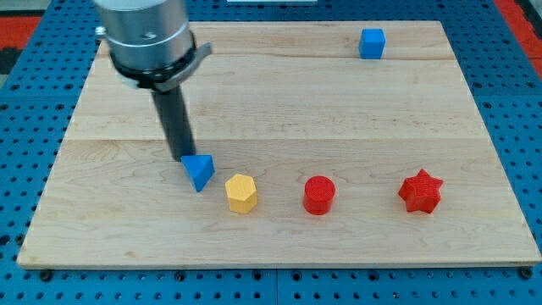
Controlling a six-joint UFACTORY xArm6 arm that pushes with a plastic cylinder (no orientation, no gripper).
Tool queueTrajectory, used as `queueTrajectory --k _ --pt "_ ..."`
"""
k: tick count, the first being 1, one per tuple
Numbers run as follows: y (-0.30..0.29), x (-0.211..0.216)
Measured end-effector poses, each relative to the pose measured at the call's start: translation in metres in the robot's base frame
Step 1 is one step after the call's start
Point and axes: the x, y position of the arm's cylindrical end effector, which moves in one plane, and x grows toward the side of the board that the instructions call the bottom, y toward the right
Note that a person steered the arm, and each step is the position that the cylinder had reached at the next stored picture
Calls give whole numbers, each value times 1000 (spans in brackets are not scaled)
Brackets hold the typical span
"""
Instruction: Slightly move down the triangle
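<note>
A blue triangle block [200,170] lies on the wooden board [279,102], left of centre and toward the view's bottom. My tip [185,158] stands just above and to the left of the triangle, touching or nearly touching its upper edge. The rod rises from there to the arm's grey end piece at the view's top left.
A yellow hexagon block [241,193] sits just right of the triangle and slightly lower. A red cylinder [319,195] and a red star [421,191] follow in a row to the right. A blue cube [372,43] sits near the board's top right edge.
</note>
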Motion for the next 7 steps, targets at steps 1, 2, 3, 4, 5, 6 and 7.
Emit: queueTrajectory --k 1,2,3,4,5,6,7 --pt "-15 7" --pt "-21 3" --pt "-3 -3" --pt "25 -1" --pt "35 1" --pt "43 2" --pt "43 2"
